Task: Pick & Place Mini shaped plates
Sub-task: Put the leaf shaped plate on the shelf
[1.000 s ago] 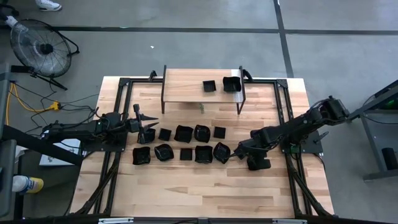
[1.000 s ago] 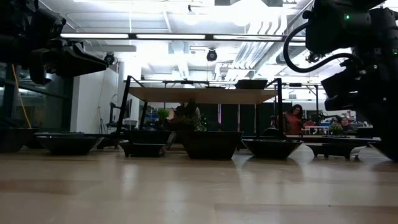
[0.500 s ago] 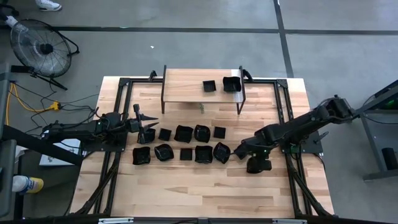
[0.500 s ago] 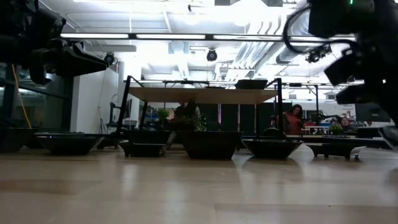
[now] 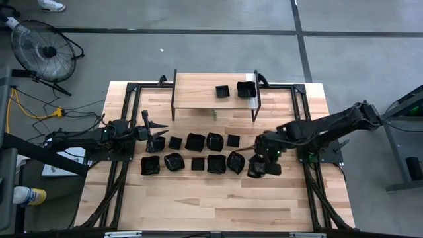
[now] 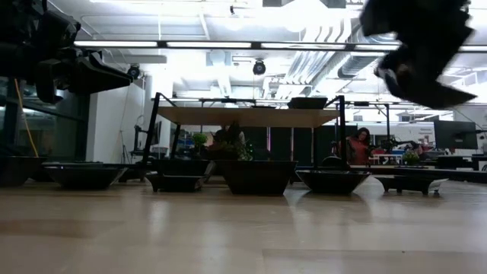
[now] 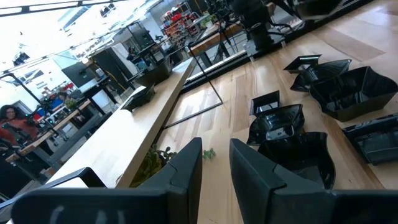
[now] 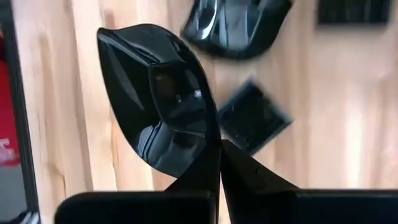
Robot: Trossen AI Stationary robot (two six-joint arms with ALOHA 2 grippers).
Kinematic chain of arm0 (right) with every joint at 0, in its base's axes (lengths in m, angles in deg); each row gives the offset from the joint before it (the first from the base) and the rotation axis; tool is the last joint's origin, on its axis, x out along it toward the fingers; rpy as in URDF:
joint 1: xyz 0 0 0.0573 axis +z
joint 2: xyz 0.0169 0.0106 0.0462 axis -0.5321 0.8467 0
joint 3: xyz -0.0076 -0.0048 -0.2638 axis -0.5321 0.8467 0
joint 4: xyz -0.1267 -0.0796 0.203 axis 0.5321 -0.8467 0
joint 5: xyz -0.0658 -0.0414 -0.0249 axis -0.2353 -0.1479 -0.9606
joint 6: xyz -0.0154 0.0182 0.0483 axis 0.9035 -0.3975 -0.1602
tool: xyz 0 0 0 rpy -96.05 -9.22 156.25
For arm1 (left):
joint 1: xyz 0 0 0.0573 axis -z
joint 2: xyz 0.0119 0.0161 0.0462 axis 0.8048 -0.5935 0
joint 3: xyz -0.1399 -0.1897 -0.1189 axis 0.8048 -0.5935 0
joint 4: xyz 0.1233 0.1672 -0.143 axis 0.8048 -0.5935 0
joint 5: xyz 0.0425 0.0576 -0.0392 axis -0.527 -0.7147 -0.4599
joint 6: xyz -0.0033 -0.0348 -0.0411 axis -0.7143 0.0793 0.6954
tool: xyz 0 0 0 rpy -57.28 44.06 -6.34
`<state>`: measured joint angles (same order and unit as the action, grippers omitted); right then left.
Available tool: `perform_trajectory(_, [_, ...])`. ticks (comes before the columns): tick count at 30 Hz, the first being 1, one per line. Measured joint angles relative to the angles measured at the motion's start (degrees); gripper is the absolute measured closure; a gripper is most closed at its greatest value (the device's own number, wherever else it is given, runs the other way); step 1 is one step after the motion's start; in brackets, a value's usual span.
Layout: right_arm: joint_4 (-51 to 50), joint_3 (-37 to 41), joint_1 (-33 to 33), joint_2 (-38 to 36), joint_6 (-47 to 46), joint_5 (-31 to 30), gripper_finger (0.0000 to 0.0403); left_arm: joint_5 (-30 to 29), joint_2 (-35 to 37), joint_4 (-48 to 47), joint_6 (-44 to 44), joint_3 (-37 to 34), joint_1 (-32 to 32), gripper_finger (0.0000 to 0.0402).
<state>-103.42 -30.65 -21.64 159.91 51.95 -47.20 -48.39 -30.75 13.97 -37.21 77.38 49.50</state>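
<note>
Above the wooden desk [image 5: 218, 205]: right end effector [image 8: 219, 163] clamped on glossy black rimmed plate [image 8: 158, 99], lifted for carrying.

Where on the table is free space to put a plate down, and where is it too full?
The near strip of the table, in front of the two rows of plates, is bare. The raised shelf is free left of its two plates. It is crowded mid-table between the left gripper and the right gripper, shut on a plate.
</note>
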Motion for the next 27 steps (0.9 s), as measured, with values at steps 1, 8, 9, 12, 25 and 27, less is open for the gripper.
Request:
perform_trajectory(1, [0.0, -1.1, -0.9, 0.0, 1.1, -0.3, 0.0402, 0.0, 0.0, 0.0, 0.0, 0.0, 0.0, 0.0323])
perform_trajectory(8, [0.2, -7.2, -5.8, 0.0, 5.5, -1.1, 0.0403, 0.0, 0.0, 0.0, 0.0, 0.0, 0.0, 0.0323])
perform_trajectory(9, [0.2, -7.7, -6.1, 0.0, 6.4, -1.6, 0.0403, 0.0, 0.0, 0.0, 0.0, 0.0, 0.0, 0.0323])
perform_trajectory(12, [0.2, -8.5, -6.8, 0.0, 8.7, -4.1, 0.0403, 0.0, 0.0, 0.0, 0.0, 0.0, 0.0, 0.0323])
perform_trajectory(25, [9.0, -8.4, -6.9, 0.2, 14.3, -17.3, 0.0403, 0.0, 0.0, 0.0, 0.0, 0.0, 0.0, 0.0323])
perform_trajectory(27, [11.8, -7.2, -6.3, 0.2, 15.0, -18.5, 0.0403, 0.0, 0.0, 0.0, 0.0, 0.0, 0.0, 0.0323])
